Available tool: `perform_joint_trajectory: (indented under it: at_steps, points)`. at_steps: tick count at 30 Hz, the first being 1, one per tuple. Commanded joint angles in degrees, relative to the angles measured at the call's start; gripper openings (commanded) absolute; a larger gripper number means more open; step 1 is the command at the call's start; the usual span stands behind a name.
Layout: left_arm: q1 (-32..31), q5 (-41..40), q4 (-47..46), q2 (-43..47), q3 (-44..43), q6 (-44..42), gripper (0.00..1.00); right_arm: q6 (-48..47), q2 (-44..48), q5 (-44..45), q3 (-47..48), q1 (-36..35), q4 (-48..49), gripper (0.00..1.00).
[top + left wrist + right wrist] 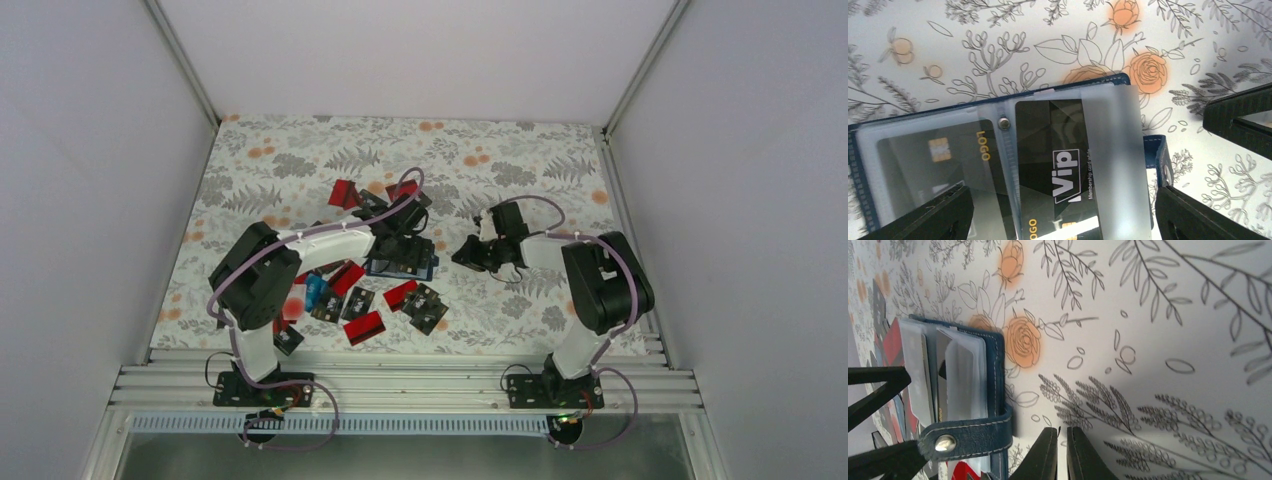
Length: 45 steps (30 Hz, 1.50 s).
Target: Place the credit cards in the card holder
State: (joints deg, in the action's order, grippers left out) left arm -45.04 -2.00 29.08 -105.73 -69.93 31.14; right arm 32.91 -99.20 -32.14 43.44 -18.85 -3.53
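The card holder (400,266) is laid open mid-bench on the floral bench (520,150), right under the left hand (1063,222). That hand's jaws are spread wide to either side of it, with nothing clamped. A black VIP card (1058,150) can be seen tucked into a clear sleeve (1113,150). Loose credit cards (365,328) are scattered just nearer the arm bases. The right hand (1062,455) is pinched closed and empty, near the snap tab (945,442).

2 arms (262,275): white links, black joints, looping purple cables.
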Motion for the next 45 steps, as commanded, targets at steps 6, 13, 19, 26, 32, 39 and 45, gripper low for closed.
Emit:
perform_joint_trajectory:
  at_steps: [6,13,19,26,32,39,45]
  points:
    - [2.1,11.1,-8.0,0.3,4.0,-2.9,0.90,0.4,3.5,2.1,-4.3,-2.7,-2.2,0.09]
    - [2.3,11.9,-8.6,-0.7,4.8,-2.3,0.90,2.1,5.4,1.9,-5.6,-5.8,-0.7,0.09]
    - [2.3,10.8,-7.8,-1.3,5.3,-1.5,0.90,3.3,4.3,2.2,-4.0,-7.5,1.0,0.09]
    - [2.3,8.5,-6.8,-2.1,5.7,-0.7,0.91,4.2,-0.1,2.1,-2.1,-8.2,2.2,0.07]
    - [2.3,10.7,-8.3,-2.5,6.3,-0.5,0.93,4.6,-1.5,1.7,-1.3,-8.5,3.0,0.07]
    - [2.2,14.8,-10.5,-1.7,6.2,1.2,0.92,5.1,-2.1,1.3,-0.5,-8.8,3.4,0.06]
    - [1.8,18.2,-11.4,-1.9,5.5,3.1,0.90,5.4,-2.4,1.2,-0.2,-8.9,3.5,0.06]
